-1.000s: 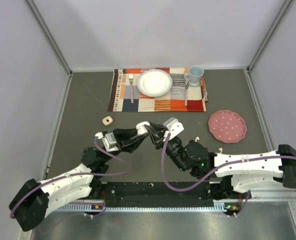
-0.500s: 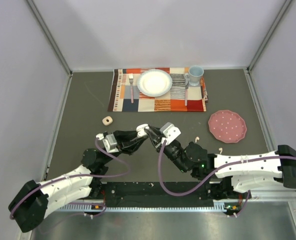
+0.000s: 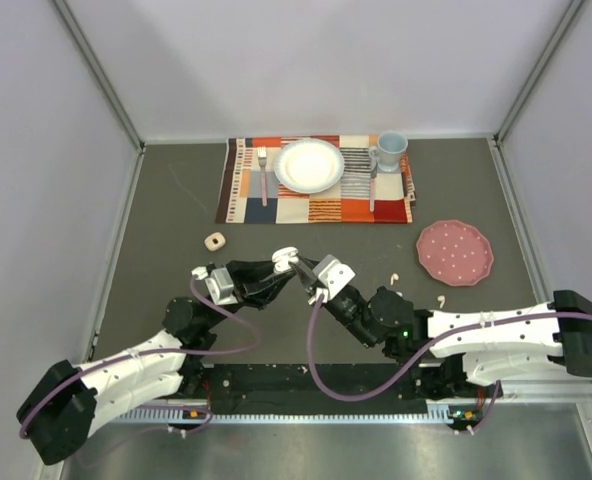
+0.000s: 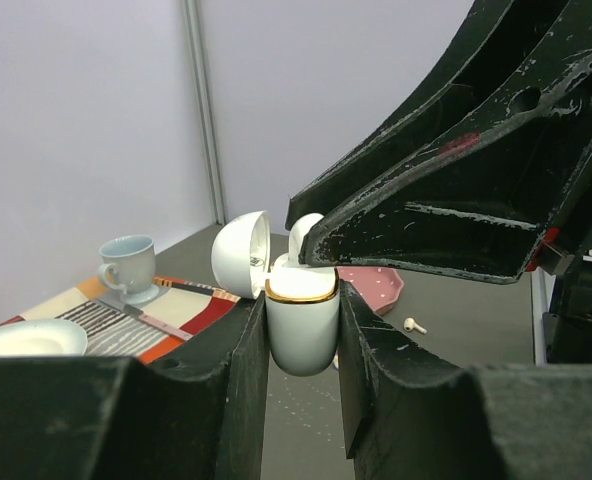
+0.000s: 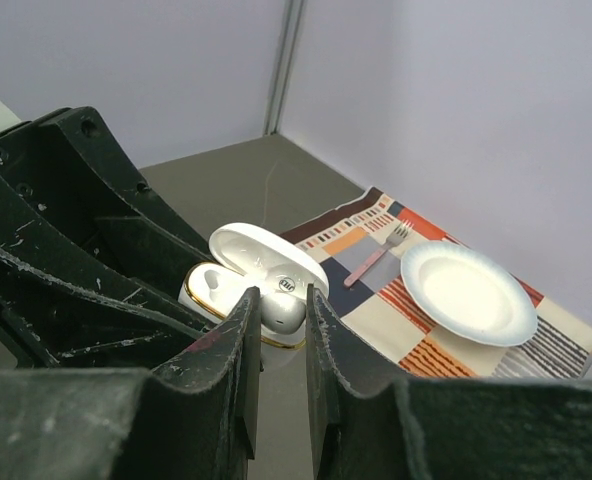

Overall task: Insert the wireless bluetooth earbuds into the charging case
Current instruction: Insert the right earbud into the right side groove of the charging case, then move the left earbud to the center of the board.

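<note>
Left claw [image 4: 302, 308]: clenched on the charging case [image 4: 301, 345], fingers pressing its two sides. The case is upright and held off the tabletop [image 3: 176, 215], about midway between the left and right edges and nearer the near edge. Its lid [image 4: 241, 253] is hinged open and tipped back.

Right claw [image 5: 277, 300]: clenched on one white earbud [image 4: 304, 235], which it holds at the case's open mouth, lower end inside the gold rim. How far it is seated I cannot tell. The two claws meet tip to tip over the case.

Loose earbuds: one [image 3: 395, 277] lies on the tabletop just right of the right claw's wrist. A second [image 3: 441, 299] lies further toward the right edge, below the pink plate [image 3: 455, 252].

Along the far edge:
- patterned placemat [image 3: 316, 208]
- on it, a white plate [image 3: 309, 165], fork [image 3: 262, 172] and pale blue cup [image 3: 390, 150]

A small tan block [image 3: 214, 241] sits left of centre, apart from the rest.
</note>
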`<state>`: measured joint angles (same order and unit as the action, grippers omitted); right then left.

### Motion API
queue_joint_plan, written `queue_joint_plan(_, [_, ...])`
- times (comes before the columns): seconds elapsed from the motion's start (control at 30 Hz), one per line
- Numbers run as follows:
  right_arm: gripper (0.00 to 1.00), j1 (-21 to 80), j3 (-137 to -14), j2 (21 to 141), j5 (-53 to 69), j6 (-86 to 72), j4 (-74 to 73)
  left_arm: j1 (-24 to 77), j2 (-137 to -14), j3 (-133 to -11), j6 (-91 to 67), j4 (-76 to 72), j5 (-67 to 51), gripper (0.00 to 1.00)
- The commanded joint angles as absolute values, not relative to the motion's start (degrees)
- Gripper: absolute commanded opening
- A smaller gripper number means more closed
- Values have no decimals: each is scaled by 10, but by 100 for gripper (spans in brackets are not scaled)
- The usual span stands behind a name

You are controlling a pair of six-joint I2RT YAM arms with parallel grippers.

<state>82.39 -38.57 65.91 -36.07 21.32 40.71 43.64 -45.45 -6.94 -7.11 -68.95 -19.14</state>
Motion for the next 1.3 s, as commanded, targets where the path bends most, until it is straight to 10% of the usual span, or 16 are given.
queue_joint_plan(0.0, [13, 829, -398, 658, -374, 211, 366, 435, -440, -78, -67, -753, -176, 0])
queue_joint_plan(0.3, [84, 829, -417, 636, -400, 173, 359, 436, -449, -79, -66, -752, -178, 0])
queue_joint_plan(0.7, [99, 801, -378, 444, -450, 57, 340, 436, -433, -69, -32, -732, -157, 0])
queue_joint_plan(1.0, [99, 640, -476, 422, -517, -254, -148, 435, -414, -60, -18, -742, -146, 0])
queue_joint_plan(1.27, [99, 456, -442, 429, -306, -458, -310, 436, -413, -61, -19, -747, -146, 0])
